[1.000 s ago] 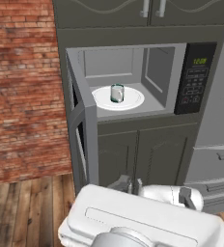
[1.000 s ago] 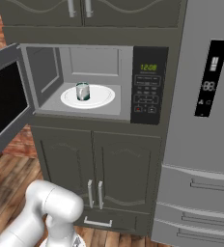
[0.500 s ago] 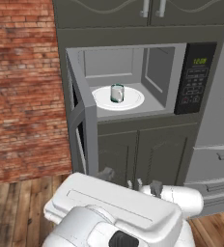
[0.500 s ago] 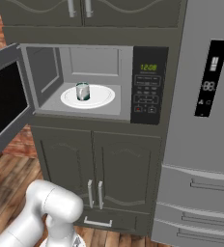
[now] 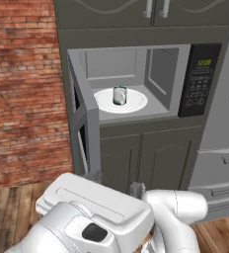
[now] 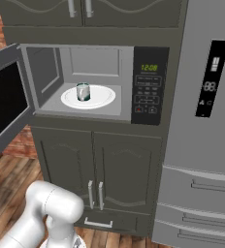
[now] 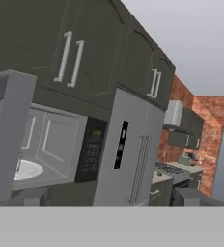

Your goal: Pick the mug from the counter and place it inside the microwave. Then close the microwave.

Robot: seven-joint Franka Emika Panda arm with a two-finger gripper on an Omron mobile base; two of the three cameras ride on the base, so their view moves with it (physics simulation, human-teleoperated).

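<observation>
Dark grey-green cabinetry frames the scene, w/ a brick wall off to one side and a tall grey fridge (image 6: 201,121) on the other; the microwave (image 6: 92,82) sits built into the cabinets between them, cavity exposed. The mug (image 5: 119,95) stands upright on the white round plate (image 5: 136,101) inside the microwave, roughly mid-cavity, clear of the side walls; so the placing part looks done, judging by how things lie. What's left is the door (image 5: 84,123): it hangs swung out on the side of the microwave away from the keypad panel (image 6: 148,87), standing about square to the microwave front in the left base view, its dark window (image 6: 5,101) facing inward in the right base view.

The arm's white body sits low, below the microwave and in front of the lower cabinet doors (image 6: 97,179); the tool is not made out clearly in the base views, but its fingers are spread wide and nothing is held. The hand view looks up past the door's edge (image 7: 7,135) toward the microwave and fridge, so the hand seems to lie in front of the microwave, at about its height and on the door side.

Key relation for the coming move: the door's free edge lies ahead of the hand, at about its height, and toward the brick wall; pushing it shut prob. needs the tool moved sideways, toward the brick wall, to the outer face of the door, then swept toward the keypad side; mug inside is well back from the door's swing, so little risk of a knock.
</observation>
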